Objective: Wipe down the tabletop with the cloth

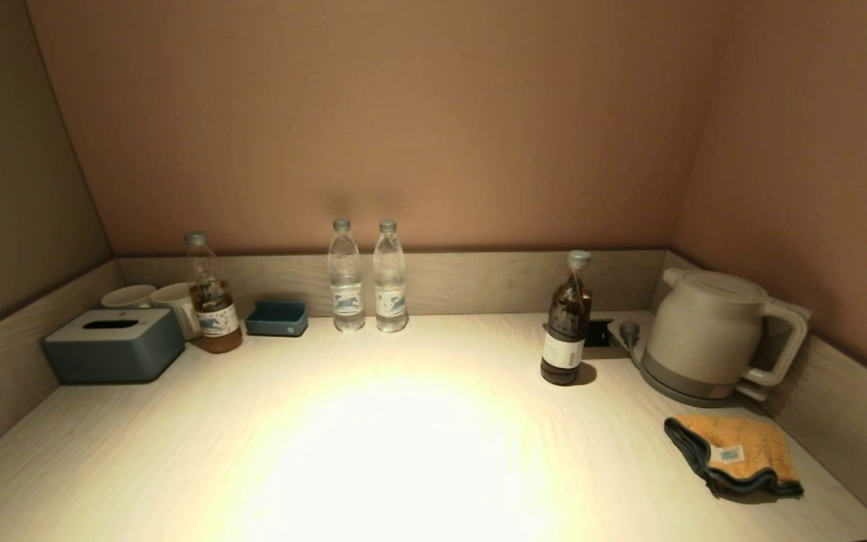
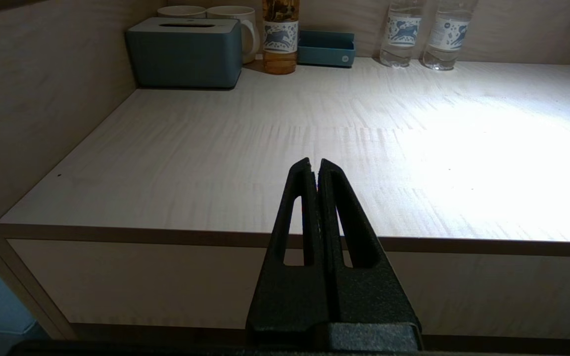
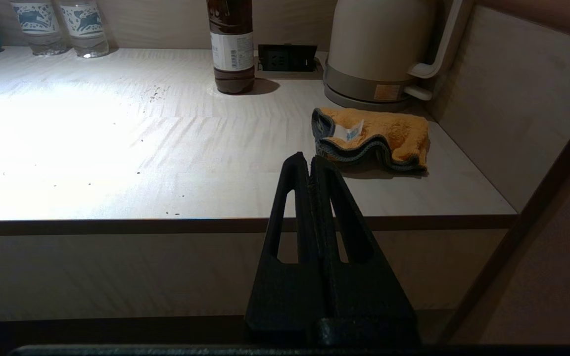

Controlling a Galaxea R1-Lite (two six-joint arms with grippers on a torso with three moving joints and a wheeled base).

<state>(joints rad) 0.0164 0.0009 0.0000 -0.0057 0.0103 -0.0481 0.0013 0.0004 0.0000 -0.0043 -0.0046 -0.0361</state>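
The yellow-orange cloth [image 1: 738, 452] with grey-blue edging and a white label lies crumpled at the front right of the pale wood-grain tabletop [image 1: 403, 436], in front of the kettle. It also shows in the right wrist view [image 3: 376, 138]. My right gripper [image 3: 310, 157] is shut and empty, held off the counter's front edge, short of the cloth. My left gripper [image 2: 314, 162] is shut and empty, off the front edge on the left side. Neither arm shows in the head view.
A pale kettle [image 1: 712, 335] stands at the back right, a dark bottle [image 1: 567, 320] beside it. Two water bottles [image 1: 368, 275] stand at the back centre. A grey-blue tissue box [image 1: 114, 345], two mugs [image 1: 155, 301], a tea bottle [image 1: 211, 293] and a small blue tray [image 1: 277, 318] are back left. Small dark specks [image 3: 156, 91] dot the surface.
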